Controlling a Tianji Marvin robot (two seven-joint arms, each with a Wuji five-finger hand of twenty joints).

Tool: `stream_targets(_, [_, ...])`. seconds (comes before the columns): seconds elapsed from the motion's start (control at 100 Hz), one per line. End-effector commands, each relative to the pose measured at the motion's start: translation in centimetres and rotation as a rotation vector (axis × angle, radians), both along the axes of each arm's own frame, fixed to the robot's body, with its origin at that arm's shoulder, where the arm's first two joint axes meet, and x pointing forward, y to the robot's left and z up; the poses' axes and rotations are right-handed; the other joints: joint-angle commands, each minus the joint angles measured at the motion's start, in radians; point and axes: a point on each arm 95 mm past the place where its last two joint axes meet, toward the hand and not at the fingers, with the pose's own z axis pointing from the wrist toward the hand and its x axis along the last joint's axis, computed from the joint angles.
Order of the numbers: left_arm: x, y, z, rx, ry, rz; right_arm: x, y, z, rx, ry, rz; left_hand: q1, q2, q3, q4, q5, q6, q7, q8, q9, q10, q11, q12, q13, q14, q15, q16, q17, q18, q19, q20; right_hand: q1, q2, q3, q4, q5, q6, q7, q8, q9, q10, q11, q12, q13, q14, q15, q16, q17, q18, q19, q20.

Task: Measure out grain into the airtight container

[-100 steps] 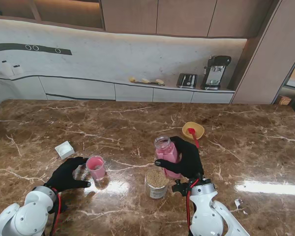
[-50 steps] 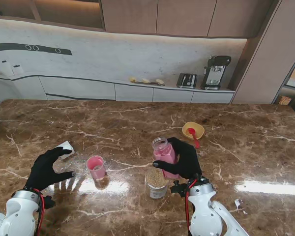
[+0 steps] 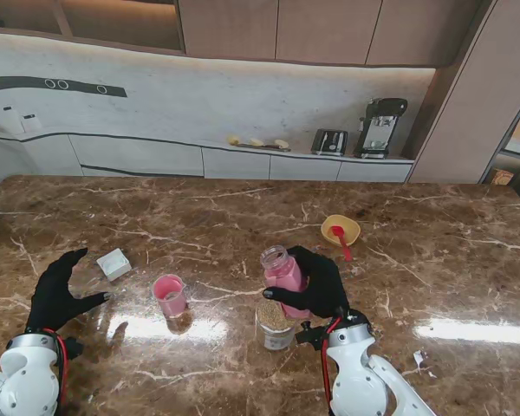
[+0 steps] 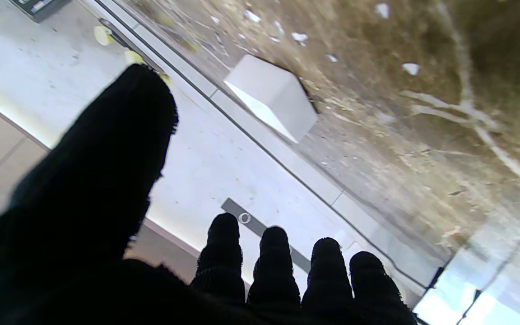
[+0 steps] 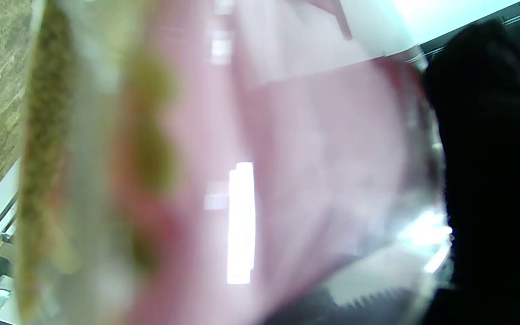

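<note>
While the black-gloved right hand (image 3: 319, 284) clasps the tilted pink-filled glass jar (image 3: 283, 276) over the grain-filled clear container (image 3: 274, 322), presumably for pouring, the left hand (image 3: 56, 293) hovers spread, empty.

Your left hand (image 3: 56, 295) has bare table (image 3: 199, 217) ahead; only the white box (image 3: 113, 263) and pink cup (image 3: 169, 295) stand near. The grain jar (image 3: 275, 322) crowds the right hand (image 3: 316, 284).
</note>
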Motion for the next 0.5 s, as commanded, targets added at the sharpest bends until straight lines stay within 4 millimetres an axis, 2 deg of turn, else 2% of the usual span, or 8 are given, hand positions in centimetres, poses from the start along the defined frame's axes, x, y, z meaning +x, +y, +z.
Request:
stream_targets(0.0, [0.3, 0.7, -0.6, -0.016, 0.034, 0.029, -0.1, 0.3, -0.7, -0.016, 0.030, 0.012, -0.041, -0.008, -0.030, -0.013, -0.044, 0.021, -0.069, -0.036, -0.045, -0.028, -0.034, -0.005, -0.033, -0.060, -0.041, -0.054, 0.009, -0.057, -0.040, -0.041, 0.246, 0.212, 0.305, 0.034, 0.114, -0.390, 0.141, 0.022, 0.062, -0.149, 0.064, 0.016, 0.037, -0.087, 0.028, 0.033, 0.002, -0.031, 0.021, 0.013])
stream_targets(0.08, [0.8, 1.4, -1.3, -0.044, 0.081, 0.050, 0.0, 0.4, -0.9, -0.027, 0.038, 0.015, -0.044, -0.009, -0.035, -0.015, -0.050, 0.050, -0.126, -0.034, -0.061, -0.029, -0.072, -0.001, -0.035, -0.061, -0.059, -0.106, 0.011, -0.058, -0.053, -0.077, 0.247, 0.212, 0.306, 0.034, 0.113, -0.388, 0.141, 0.022, 0.062, -0.148, 0.064, 0.015, 0.037, -0.087, 0.028, 0.033, 0.002, -0.031, 0.021, 0.013])
stream_targets(0.14, [1.1, 1.8, -1.9, -0.052, 0.108, 0.068, 0.1, 0.5, -1.0, -0.035, 0.044, 0.017, -0.042, -0.010, -0.044, -0.014, -0.050, 0.050, -0.157, -0.011, -0.060, -0.031, -0.084, -0.010, -0.036, -0.065, -0.066, -0.159, 0.014, -0.061, -0.067, -0.125, 0.247, 0.212, 0.306, 0.034, 0.113, -0.388, 0.141, 0.021, 0.062, -0.148, 0.064, 0.015, 0.036, -0.087, 0.028, 0.033, 0.002, -0.031, 0.021, 0.013])
stream_targets(0.19, [1.4, 2.0, -2.4, -0.052, 0.135, 0.077, 0.1, 0.6, -1.1, -0.040, 0.048, 0.020, -0.046, -0.010, -0.046, -0.015, -0.052, 0.051, -0.161, -0.004, -0.062, -0.028, -0.086, -0.014, -0.040, -0.061, -0.069, -0.169, 0.011, -0.057, -0.071, -0.138, 0.247, 0.211, 0.306, 0.034, 0.114, -0.388, 0.141, 0.021, 0.062, -0.147, 0.064, 0.015, 0.037, -0.087, 0.028, 0.033, 0.002, -0.031, 0.021, 0.013])
stream_targets(0.21, [1.5, 2.1, -2.5, -0.053, 0.148, 0.078, 0.1, 0.6, -1.2, -0.041, 0.049, 0.020, -0.046, -0.004, -0.053, -0.014, -0.051, 0.053, -0.195, -0.001, -0.063, -0.024, -0.088, -0.031, -0.042, -0.058, -0.067, -0.199, 0.012, -0.054, -0.068, -0.173, 0.247, 0.211, 0.306, 0.034, 0.114, -0.389, 0.141, 0.021, 0.062, -0.147, 0.064, 0.015, 0.037, -0.086, 0.028, 0.033, 0.002, -0.031, 0.021, 0.013])
stream_targets(0.29, [1.9, 2.4, -3.2, -0.055, 0.181, 0.086, 0.1, 0.7, -1.3, -0.051, 0.053, 0.025, -0.034, 0.008, -0.069, -0.012, -0.056, 0.052, -0.212, 0.024, -0.063, -0.019, -0.101, -0.064, -0.044, -0.060, -0.081, -0.244, 0.012, -0.056, -0.077, -0.218, 0.247, 0.212, 0.307, 0.034, 0.114, -0.389, 0.141, 0.021, 0.062, -0.150, 0.064, 0.015, 0.037, -0.087, 0.028, 0.033, 0.002, -0.031, 0.021, 0.013])
stream_targets(0.38, [2.5, 2.5, -3.7, -0.052, 0.207, 0.092, 0.2, 0.9, -1.5, -0.060, 0.061, 0.028, -0.034, 0.011, -0.085, -0.009, -0.057, 0.049, -0.227, 0.044, -0.064, -0.010, -0.107, -0.088, -0.049, -0.050, -0.085, -0.276, 0.009, -0.038, -0.081, -0.255, 0.247, 0.212, 0.307, 0.034, 0.114, -0.389, 0.142, 0.021, 0.062, -0.148, 0.064, 0.015, 0.036, -0.086, 0.028, 0.033, 0.002, -0.031, 0.021, 0.013])
stream_targets(0.49, [3.2, 2.5, -4.2, -0.053, 0.232, 0.092, 0.3, 1.0, -1.7, -0.067, 0.070, 0.031, -0.034, 0.011, -0.088, -0.008, -0.055, 0.026, -0.229, 0.052, -0.068, -0.003, -0.112, -0.101, -0.052, -0.046, -0.088, -0.289, 0.007, -0.033, -0.082, -0.268, 0.247, 0.211, 0.307, 0.034, 0.114, -0.388, 0.142, 0.021, 0.062, -0.148, 0.064, 0.015, 0.037, -0.087, 0.028, 0.033, 0.002, -0.031, 0.021, 0.013])
